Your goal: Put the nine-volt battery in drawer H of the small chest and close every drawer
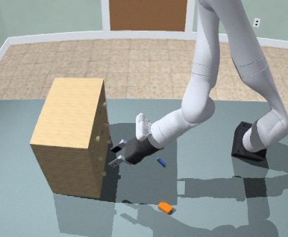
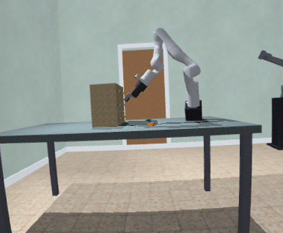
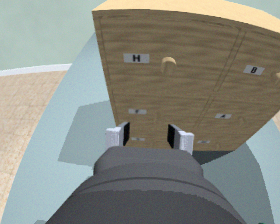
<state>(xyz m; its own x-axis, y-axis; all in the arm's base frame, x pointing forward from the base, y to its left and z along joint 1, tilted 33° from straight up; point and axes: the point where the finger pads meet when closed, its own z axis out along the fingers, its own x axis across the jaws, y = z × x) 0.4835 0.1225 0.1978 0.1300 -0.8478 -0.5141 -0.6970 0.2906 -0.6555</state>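
The small wooden chest stands on the table with its drawers facing my gripper, and all of them look pushed in. In the wrist view the drawer marked H is in the upper row, with its knob beside the label. My gripper is open and empty, just in front of the chest's front, below the H knob. The orange nine-volt battery lies on the table near its middle, away from the gripper.
A small blue object lies on the table right of the gripper. The arm's black base stands at the table's right.
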